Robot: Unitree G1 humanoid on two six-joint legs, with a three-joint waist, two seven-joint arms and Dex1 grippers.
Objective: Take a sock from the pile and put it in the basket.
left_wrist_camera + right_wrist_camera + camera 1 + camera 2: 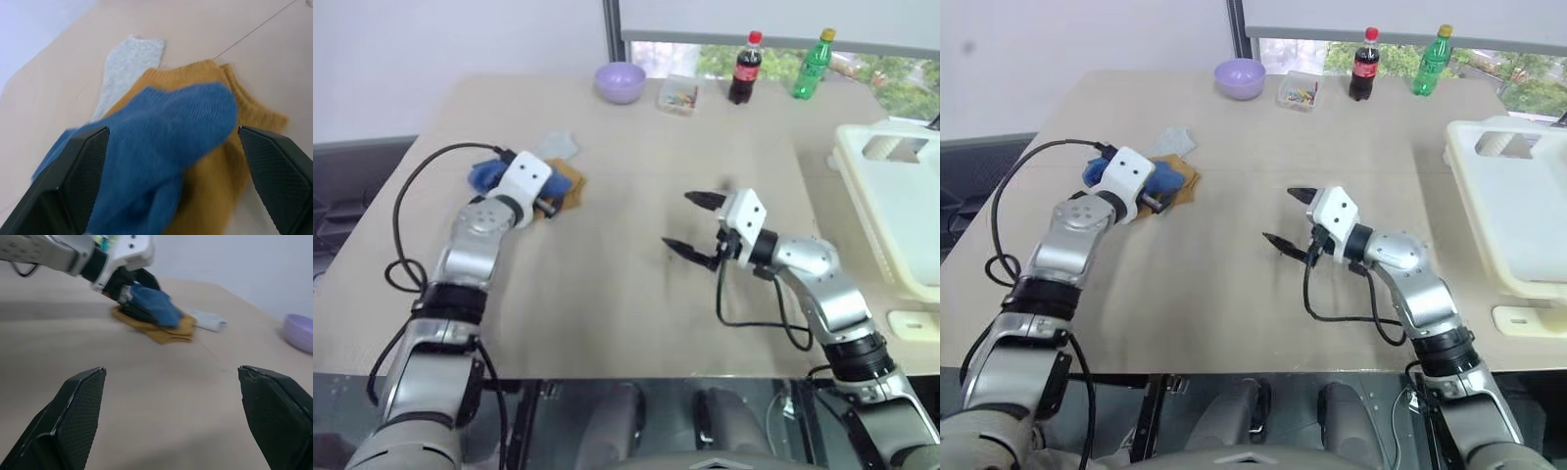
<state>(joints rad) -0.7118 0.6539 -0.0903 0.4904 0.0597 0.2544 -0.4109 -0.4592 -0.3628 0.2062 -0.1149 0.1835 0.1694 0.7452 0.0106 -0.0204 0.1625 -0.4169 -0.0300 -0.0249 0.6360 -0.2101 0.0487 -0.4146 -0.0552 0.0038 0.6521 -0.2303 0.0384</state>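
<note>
- The place looked like a lab or test room set up for robot trials.
- A wide beige table (636, 294) stood against a plain white wall (450, 49), under a window (891, 73) with greenery outside.
- Props were staged along its far edge: a purple bowl (621, 82), a clear box (677, 95), a cola bottle (745, 69) and a green bottle (812, 66).

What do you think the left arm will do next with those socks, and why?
Probably close on the blue sock. The left gripper is open with its fingers either side of that sock, which lies on top of the pile. The basket waits at the far right.
</note>
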